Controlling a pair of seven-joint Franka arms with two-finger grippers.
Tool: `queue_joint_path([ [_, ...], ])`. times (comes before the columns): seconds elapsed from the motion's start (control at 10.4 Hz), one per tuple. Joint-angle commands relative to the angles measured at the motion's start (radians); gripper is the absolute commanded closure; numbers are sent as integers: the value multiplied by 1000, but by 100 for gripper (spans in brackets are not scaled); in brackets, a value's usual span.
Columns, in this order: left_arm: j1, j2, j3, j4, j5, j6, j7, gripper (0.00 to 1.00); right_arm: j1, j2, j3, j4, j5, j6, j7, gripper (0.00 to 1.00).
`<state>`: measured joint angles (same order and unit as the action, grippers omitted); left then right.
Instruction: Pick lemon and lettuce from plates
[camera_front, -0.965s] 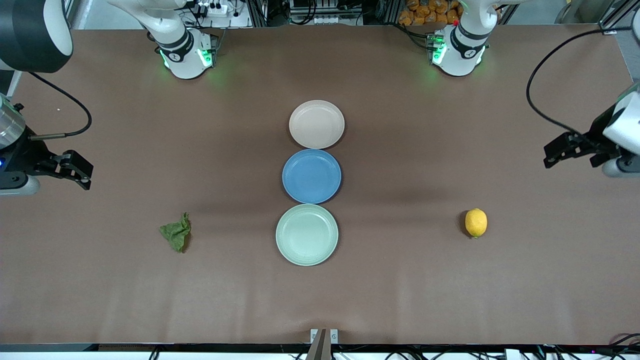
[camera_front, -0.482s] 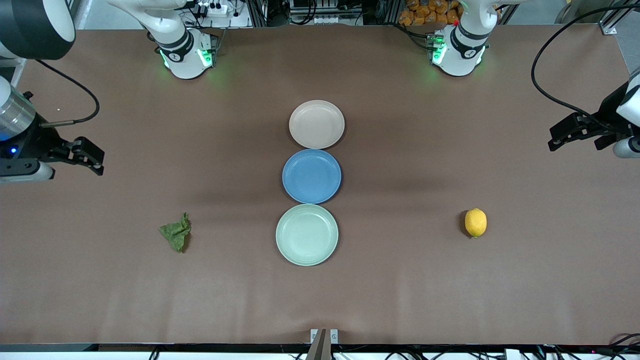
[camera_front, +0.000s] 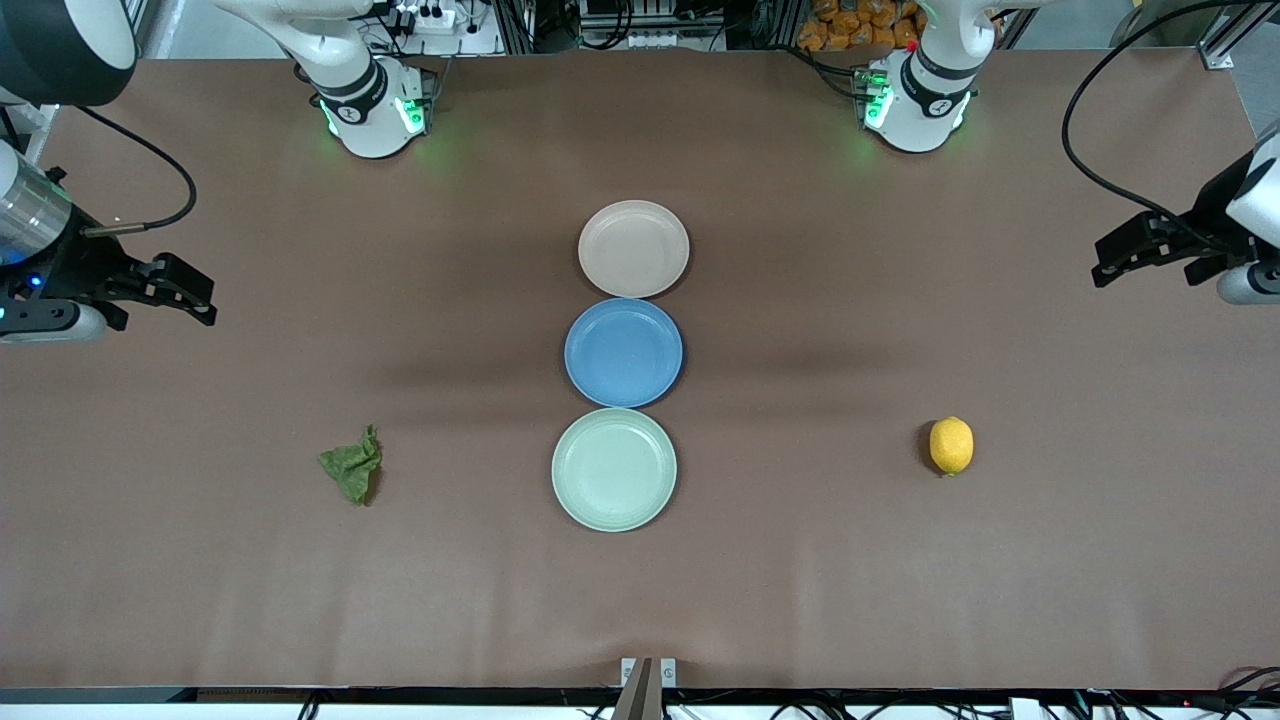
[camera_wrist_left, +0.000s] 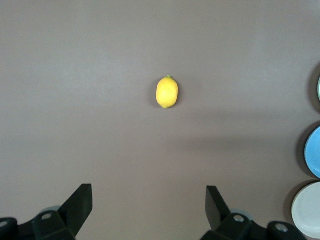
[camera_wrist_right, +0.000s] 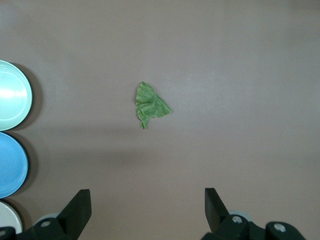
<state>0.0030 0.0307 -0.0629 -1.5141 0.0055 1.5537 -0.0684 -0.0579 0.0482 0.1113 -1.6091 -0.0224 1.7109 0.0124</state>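
The lemon (camera_front: 951, 445) lies on the bare table toward the left arm's end, on no plate; it also shows in the left wrist view (camera_wrist_left: 167, 92). The lettuce (camera_front: 352, 465) lies on the bare table toward the right arm's end, also in the right wrist view (camera_wrist_right: 150, 104). The beige-pink plate (camera_front: 633, 249) and the mint green plate (camera_front: 613, 469) are empty. My left gripper (camera_front: 1108, 262) is open and empty, high over the table's edge at its end. My right gripper (camera_front: 192, 296) is open and empty, high over its end.
A blue plate (camera_front: 623, 352), empty, sits between the beige-pink and mint plates in a row down the table's middle. The plates' rims show at the edge of both wrist views, the blue one in the right wrist view (camera_wrist_right: 12, 165). Cables hang from both arms.
Both grippers have moved toward the back of the table, the left one slightly up, the right one slightly down and inward. The lemon, lettuce and plates have not moved.
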Motion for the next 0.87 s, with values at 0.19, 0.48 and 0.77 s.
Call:
queue_joint_path([
  [0.19,12,-8,-8,23,-13,-37,16,0,-5,-50,-2,-71,19,0,4,0],
  [0.48,11,-8,-14,23,-15,-35,19,0,-5,-50,-2,-66,21,-31,1,0],
  [0.77,11,-5,-15,23,-15,-30,18,0,-5,-50,-7,-69,22,-22,-3,0],
])
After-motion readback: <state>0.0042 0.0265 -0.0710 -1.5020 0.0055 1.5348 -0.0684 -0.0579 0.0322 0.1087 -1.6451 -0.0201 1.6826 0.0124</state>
